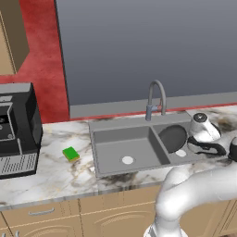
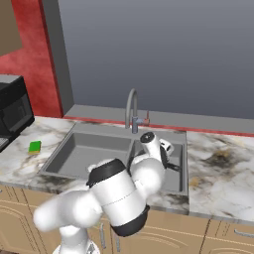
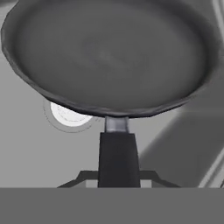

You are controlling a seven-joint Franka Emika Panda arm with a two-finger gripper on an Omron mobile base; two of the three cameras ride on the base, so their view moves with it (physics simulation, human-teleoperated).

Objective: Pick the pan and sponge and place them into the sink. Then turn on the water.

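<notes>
Your gripper (image 3: pixel 117 175) is closed on the handle of the pan (image 3: pixel 109 52), and the pan extends out to the side of the fingers, its long axis lying across the line of the hand. In the left base view the pan (image 1: pixel 172 138) hangs tilted over the right basin of the sink (image 1: pixel 122 124), and below it, a little to the side of the handle, you can see the white drain (image 3: pixel 65 114). I cannot tell whether the pan already touches the basin floor, so I judge that the release must wait until it is lower. The sponge (image 1: pixel 71 153) lies on the counter (image 1: pixel 60 178) far to the left of the gripper, beyond the left basin. The faucet (image 1: pixel 155 99) stands behind the sink, between the two basins. You have one pan, one sponge, one faucet, two basins and two drains.
</notes>
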